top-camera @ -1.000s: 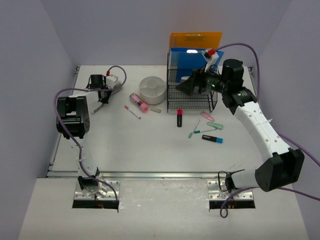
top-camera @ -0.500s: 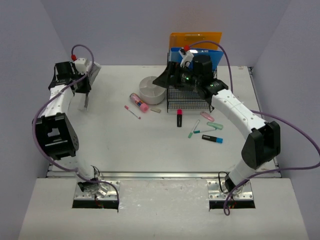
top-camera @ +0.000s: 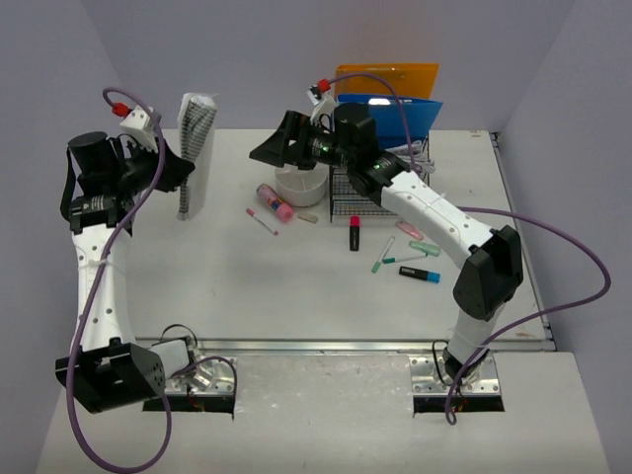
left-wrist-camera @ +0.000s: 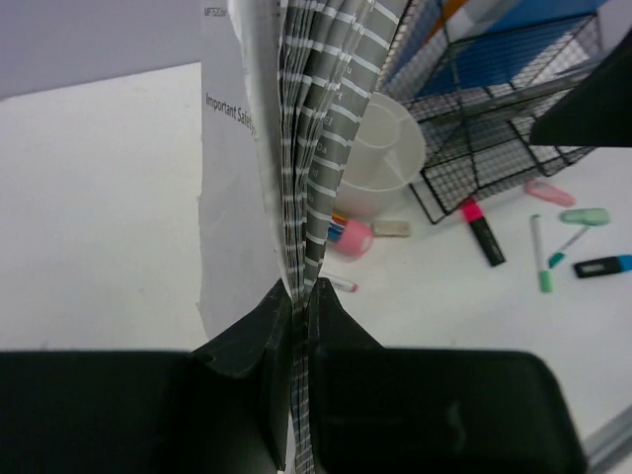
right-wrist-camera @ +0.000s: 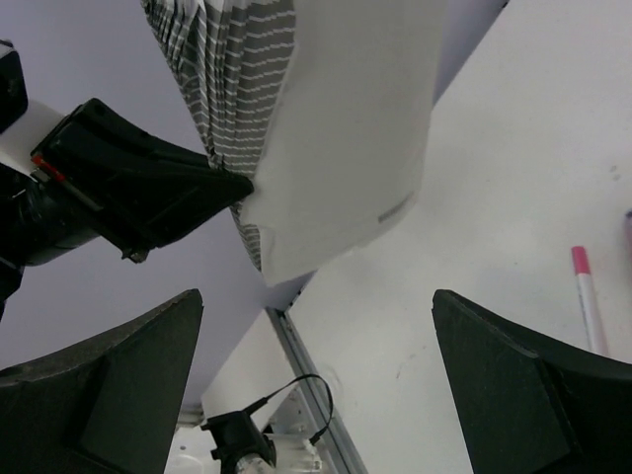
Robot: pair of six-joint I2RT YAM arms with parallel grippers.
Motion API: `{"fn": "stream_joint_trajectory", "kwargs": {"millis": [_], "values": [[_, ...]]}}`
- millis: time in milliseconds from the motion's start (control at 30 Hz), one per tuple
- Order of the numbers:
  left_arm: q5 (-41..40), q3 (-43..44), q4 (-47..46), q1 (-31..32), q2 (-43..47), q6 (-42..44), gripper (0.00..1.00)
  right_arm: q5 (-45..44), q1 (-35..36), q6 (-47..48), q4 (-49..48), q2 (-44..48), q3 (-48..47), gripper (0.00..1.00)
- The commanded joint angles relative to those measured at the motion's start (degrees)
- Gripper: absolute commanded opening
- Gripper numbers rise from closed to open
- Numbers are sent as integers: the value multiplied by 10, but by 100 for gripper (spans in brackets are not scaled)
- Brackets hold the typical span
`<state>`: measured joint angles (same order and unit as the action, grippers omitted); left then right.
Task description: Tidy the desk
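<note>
My left gripper [top-camera: 184, 174] is shut on a booklet [top-camera: 196, 138] with grey-striped pages and a white cover, held upright above the back left of the desk [top-camera: 296, 286]. In the left wrist view the jaws [left-wrist-camera: 301, 292] pinch the booklet [left-wrist-camera: 316, 128] partway along its long striped side. My right gripper [top-camera: 267, 150] reaches left above a round white container [top-camera: 301, 184], open and empty, facing the booklet. The right wrist view shows the booklet [right-wrist-camera: 336, 128] beyond the wide-apart jaws [right-wrist-camera: 316, 301], with the left fingers [right-wrist-camera: 148, 188] clamped on it.
A black wire basket [top-camera: 380, 195] stands at the back, with blue [top-camera: 405, 111] and orange [top-camera: 385, 77] folders behind it. A pink tube [top-camera: 275, 202], a pink pen [top-camera: 262, 221], a red marker [top-camera: 354, 233], green pens [top-camera: 395, 257] and a blue highlighter [top-camera: 420, 274] lie loose.
The left arm has lifted the booklet from the back left corner and turned it upright. The right arm has swung left from the wire basket to over the container, its jaws widening.
</note>
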<state>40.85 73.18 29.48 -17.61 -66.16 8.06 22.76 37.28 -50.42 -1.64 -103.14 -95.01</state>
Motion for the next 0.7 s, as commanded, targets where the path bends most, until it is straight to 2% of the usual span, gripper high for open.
{"fn": "stream_joint_trajectory", "kwargs": {"millis": [0,167,433,567,667], "values": [[108,-38,-95,0,29,-140,0,2,25,8,-43,-11,-28,99],[146,-94,-156,3,71,-214,0,1,26,8,-50,-14,-20,99],[110,-123,-140,66,92,-184,0,-3,50,-10,-57,-29,-31,99],[70,-127,-139,123,97,-177,0,-15,66,-15,-48,-48,-54,99],[63,-131,-138,134,92,-179,0,-20,73,-18,-47,-56,-66,99]]}}
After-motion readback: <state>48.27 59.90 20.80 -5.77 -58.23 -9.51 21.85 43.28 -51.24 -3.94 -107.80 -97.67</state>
